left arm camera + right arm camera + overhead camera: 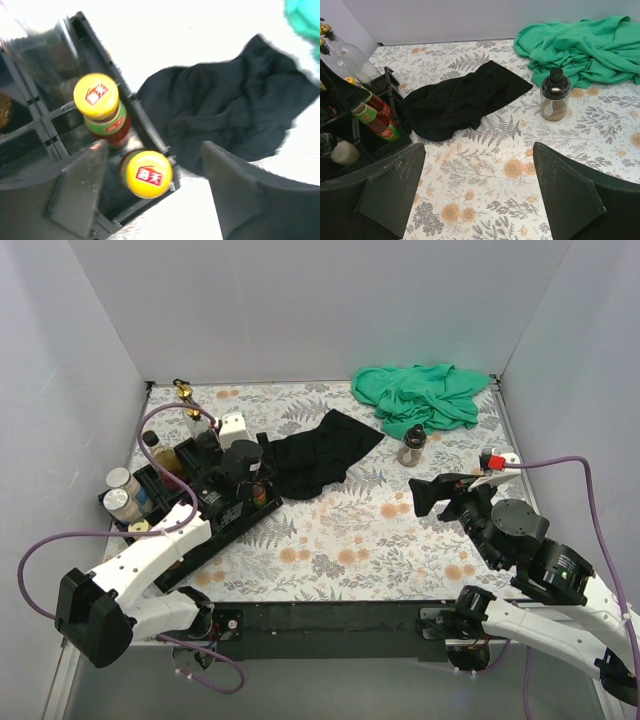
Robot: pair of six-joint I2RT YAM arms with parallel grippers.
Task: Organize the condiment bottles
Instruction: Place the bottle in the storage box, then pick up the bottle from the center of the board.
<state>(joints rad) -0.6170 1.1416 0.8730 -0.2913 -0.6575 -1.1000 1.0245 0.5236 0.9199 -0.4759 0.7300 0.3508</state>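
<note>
The black tray (235, 528) at the left holds several condiment bottles: two grey-lidded shakers (120, 490), a dark bottle (152, 446) and clear gold-spouted bottles (193, 418). My left gripper (250, 480) hovers open over the tray's right end. In the left wrist view it (155, 197) is above two yellow-capped red sauce bottles (149, 173) (97, 97) and touches neither. A black-capped glass jar (411, 445) (555, 95) stands alone on the table by the green cloth. My right gripper (432, 495) (480, 195) is open and empty above the floral table.
A black cloth (320, 455) (465, 100) lies right beside the tray (395, 95). A green cloth (425, 395) (580, 45) is heaped at the back right. White walls close three sides.
</note>
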